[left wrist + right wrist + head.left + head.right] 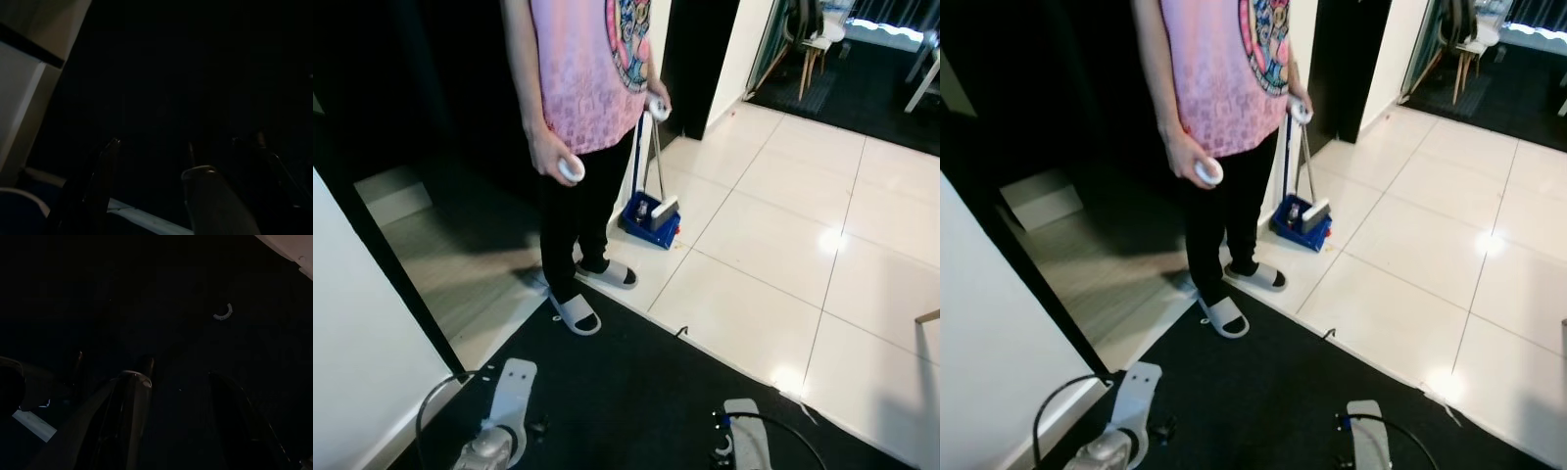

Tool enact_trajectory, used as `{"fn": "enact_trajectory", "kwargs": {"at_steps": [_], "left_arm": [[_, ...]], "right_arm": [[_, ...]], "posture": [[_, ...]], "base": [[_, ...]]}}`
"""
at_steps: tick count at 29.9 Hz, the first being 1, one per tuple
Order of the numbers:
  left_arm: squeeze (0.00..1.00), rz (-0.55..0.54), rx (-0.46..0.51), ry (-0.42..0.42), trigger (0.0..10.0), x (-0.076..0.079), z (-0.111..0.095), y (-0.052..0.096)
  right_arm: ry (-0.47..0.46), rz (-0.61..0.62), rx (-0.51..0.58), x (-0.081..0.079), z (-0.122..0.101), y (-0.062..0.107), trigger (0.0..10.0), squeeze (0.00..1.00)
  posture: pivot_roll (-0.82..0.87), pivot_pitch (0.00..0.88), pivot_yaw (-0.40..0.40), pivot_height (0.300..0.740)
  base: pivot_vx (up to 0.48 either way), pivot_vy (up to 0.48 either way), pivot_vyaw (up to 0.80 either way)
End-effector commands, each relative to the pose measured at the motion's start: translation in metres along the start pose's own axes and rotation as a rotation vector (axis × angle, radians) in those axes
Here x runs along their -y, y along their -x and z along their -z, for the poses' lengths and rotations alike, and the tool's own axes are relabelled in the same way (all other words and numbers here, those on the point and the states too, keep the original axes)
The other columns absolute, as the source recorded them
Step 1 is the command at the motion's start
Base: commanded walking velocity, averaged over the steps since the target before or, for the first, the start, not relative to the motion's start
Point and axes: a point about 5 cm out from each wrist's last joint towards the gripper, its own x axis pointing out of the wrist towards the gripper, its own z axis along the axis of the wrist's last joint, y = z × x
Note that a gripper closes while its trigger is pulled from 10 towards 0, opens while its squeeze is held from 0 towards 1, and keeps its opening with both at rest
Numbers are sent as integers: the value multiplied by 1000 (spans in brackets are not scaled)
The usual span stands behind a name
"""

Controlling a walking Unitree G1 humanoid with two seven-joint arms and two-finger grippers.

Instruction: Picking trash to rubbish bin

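A blue dustpan (651, 217) stands on the white tiles against the wall corner, with a broom's white head in it and a long handle rising from it. A small dark scrap (682, 330) lies at the edge of the black mat. My left arm (504, 411) and right arm (744, 446) hang low over the mat, far from the dustpan. In the dark left wrist view my left gripper (156, 156) is open, with nothing between its fingers. In the right wrist view my right gripper (176, 377) is open too, above the dark mat.
A person (587, 88) in a pink shirt stands just ahead on the mat's edge, holding a white controller (571, 169) in each hand. A white wall (362, 372) is close on my left. Glossy tiles (783, 245) stretch to the right toward chairs (808, 44).
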Motion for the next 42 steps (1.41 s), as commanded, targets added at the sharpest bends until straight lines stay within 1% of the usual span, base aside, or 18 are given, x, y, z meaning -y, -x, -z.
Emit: {"fn": "enact_trajectory", "kwargs": {"at_steps": [1,6,42], "left_arm": [[0,-1,-37,-4,10000,1,9,2],[0,0,-37,-7,10000,1,9,1],[0,-1,-32,-16,10000,1,9,1]], "right_arm": [[4,7,-29,3,7,2,10000,0],[4,3,-29,2,8,2,10000,0],[-1,4,-34,1,11,3,10000,0]], "posture": [[41,67,5,740],[38,67,8,740],[38,69,11,740]], "base": [[0,0,0],[0,0,0],[0,0,-800]]}}
